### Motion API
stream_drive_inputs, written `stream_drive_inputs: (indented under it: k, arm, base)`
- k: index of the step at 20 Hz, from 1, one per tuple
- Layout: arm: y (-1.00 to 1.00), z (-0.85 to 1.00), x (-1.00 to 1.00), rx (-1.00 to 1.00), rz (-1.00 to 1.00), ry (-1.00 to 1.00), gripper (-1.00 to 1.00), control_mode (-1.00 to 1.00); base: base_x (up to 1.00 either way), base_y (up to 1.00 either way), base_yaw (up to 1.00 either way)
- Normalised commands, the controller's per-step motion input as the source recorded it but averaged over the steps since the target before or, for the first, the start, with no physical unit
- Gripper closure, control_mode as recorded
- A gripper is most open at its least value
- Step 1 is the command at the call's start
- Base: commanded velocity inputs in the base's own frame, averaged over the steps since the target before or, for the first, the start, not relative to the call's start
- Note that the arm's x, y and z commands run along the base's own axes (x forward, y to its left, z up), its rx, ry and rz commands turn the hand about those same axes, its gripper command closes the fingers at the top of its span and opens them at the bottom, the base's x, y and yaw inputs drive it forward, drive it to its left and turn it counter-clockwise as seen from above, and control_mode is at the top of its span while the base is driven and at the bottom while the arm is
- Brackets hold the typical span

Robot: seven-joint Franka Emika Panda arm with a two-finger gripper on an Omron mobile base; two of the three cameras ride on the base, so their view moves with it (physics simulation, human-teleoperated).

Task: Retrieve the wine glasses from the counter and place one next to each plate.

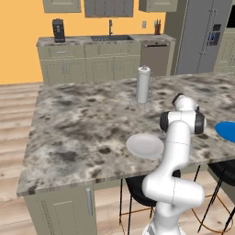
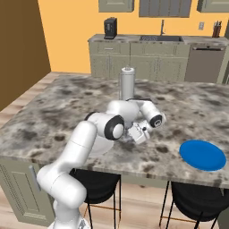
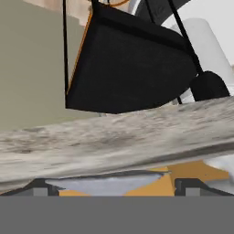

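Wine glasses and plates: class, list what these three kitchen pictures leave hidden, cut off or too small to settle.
- Wine glasses: whether any stand on the far counter; too small in both base views.
- White plate: right edge covered by the arm, left base view.
- Blue plate: cut by the right edge, left base view.
- Gripper: fingers behind the wrist, right base view.

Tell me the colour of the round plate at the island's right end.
Bright blue plate, clearest in the right base view.
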Motion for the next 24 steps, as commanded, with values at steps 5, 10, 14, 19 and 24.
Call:
stream_drive_inputs:
  k: [5, 10, 14, 19, 24]
  arm:
    - [-0.24, -0.37, -0.33, -0.04, 0.02, -0.15, -1.0, -1.0]
    - [0.03, -0.29, 0.94, 0.0, 0.0, -0.13, -1.0, -1.0]
    - [-0.43, -0.03, 0.44, 0.0, 0.0, -0.04, -1.0, -1.0]
    - [-0.29, -0.01, 0.11, 0.0, 0.0, 0.0, -1.0, -1.0]
    - [-0.22, 0.0, 0.0, 0.0, 0.0, 0.0, -1.0, -1.0]
  base:
    - [0.0, 0.0, 0.0]
    - [0.0, 0.0, 0.0]
    - [0.0, 0.0, 0.0]
    - [0.0, 0.0, 0.0]
    - [0.0, 0.0, 0.0]
